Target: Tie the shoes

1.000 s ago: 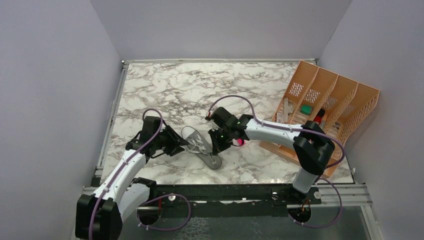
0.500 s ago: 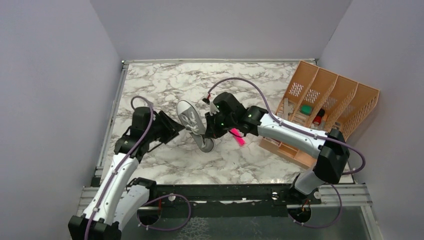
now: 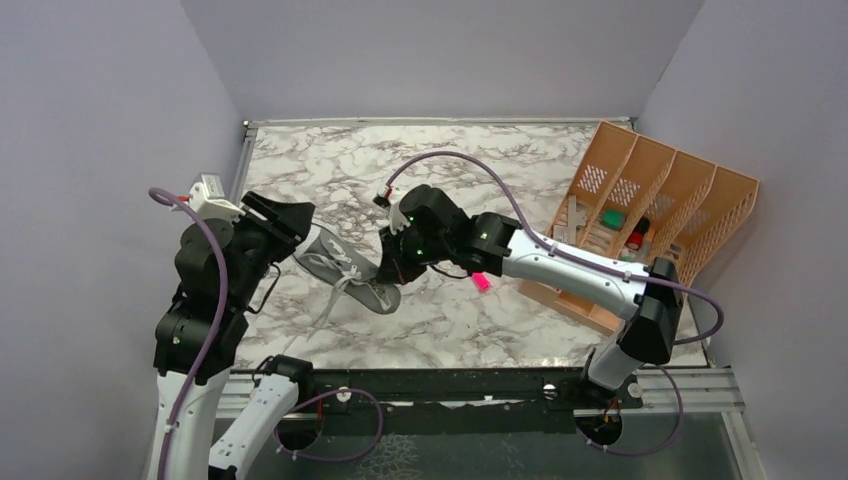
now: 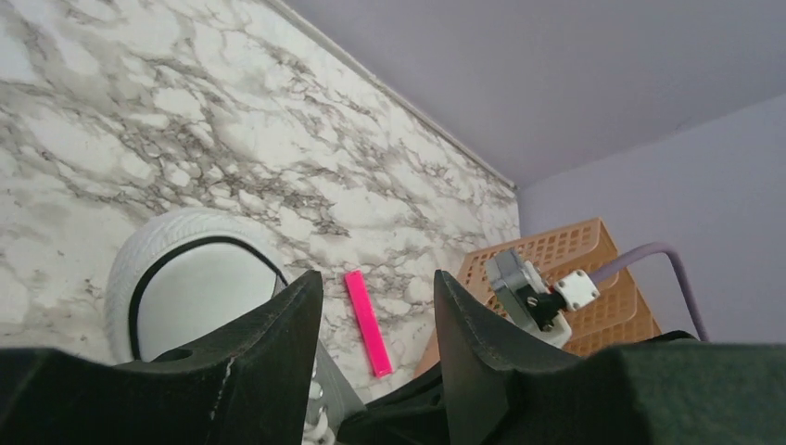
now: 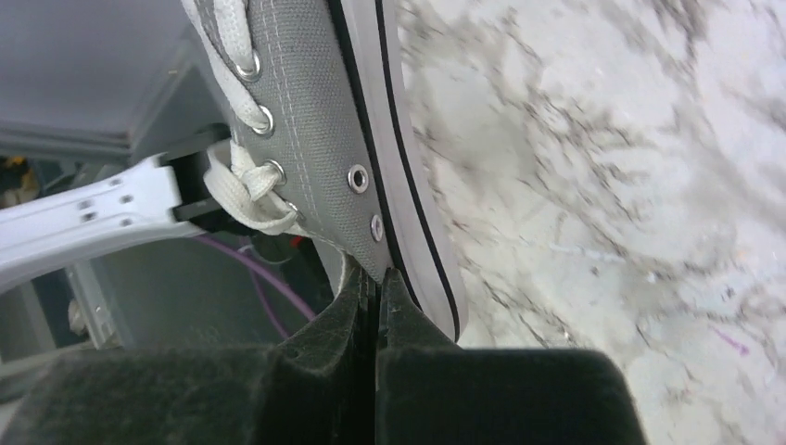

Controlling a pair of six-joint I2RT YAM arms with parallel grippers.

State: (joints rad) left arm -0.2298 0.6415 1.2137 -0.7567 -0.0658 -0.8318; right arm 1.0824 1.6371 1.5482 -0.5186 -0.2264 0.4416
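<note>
The grey sneaker (image 3: 340, 264) with white laces hangs tilted on its side over the left middle of the table, with loose laces trailing down. My right gripper (image 3: 388, 272) is shut on the canvas edge at the shoe's heel end. In the right wrist view the fingers (image 5: 375, 283) pinch the grey canvas (image 5: 310, 102) beside the white sole. My left gripper (image 3: 288, 218) is open and empty, raised just left of the toe. In the left wrist view (image 4: 377, 283) the white toe cap (image 4: 185, 278) lies below its left finger.
A pink bar (image 3: 480, 282) lies on the marble right of the shoe, and also shows between the fingers in the left wrist view (image 4: 368, 322). An orange slotted organizer (image 3: 650, 215) with small items stands at the right edge. Grey walls close in the left side and the back.
My right gripper has carried the shoe left and turned it on its side. My left arm has risen high and drawn back to the left, with its gripper off the shoe.
</note>
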